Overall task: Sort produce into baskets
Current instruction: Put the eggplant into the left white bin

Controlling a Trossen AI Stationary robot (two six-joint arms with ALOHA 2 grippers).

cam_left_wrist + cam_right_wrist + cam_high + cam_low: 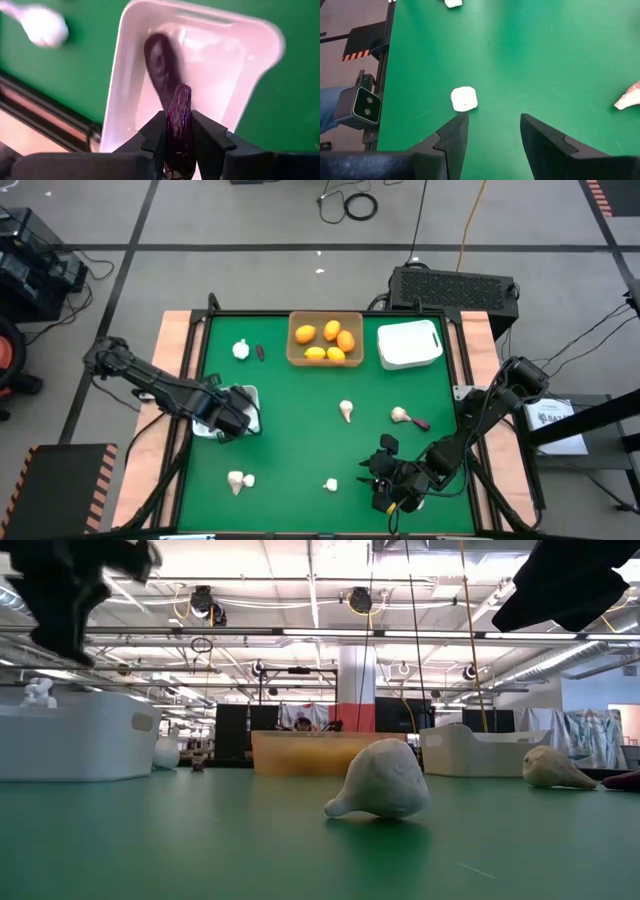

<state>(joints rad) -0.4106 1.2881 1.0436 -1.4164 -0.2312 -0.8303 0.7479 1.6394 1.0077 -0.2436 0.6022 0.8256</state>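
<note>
My left gripper [179, 137] is shut on a dark purple piece [180, 107] above the white basket [250, 75] at the table's left [245, 395]. Another purple piece [160, 60] lies in that basket. My right gripper [492, 130] is open and empty at the near right [375, 475], low over the mat. A whitish garlic bulb [464, 98] lies just ahead of its fingers. The tan basket [325, 358] at the far edge holds several orange and yellow fruits [332, 331]. A second white basket [410, 345] stands to its right. My left gripper pinches the purple piece between its two fingers, on its two long sides [179, 127]. The fingers come from above and lie along the piece, whose free end [182, 92] sticks out past the fingertips. The piece hangs clear above the basket's floor.
Garlic bulbs lie loose on the green mat [300, 440]: far left [241, 349], middle [346, 410], right [400, 415], near left [238, 479], near middle [330, 484]. Purple pieces lie at the far left [260, 352] and at the right [421, 423].
</note>
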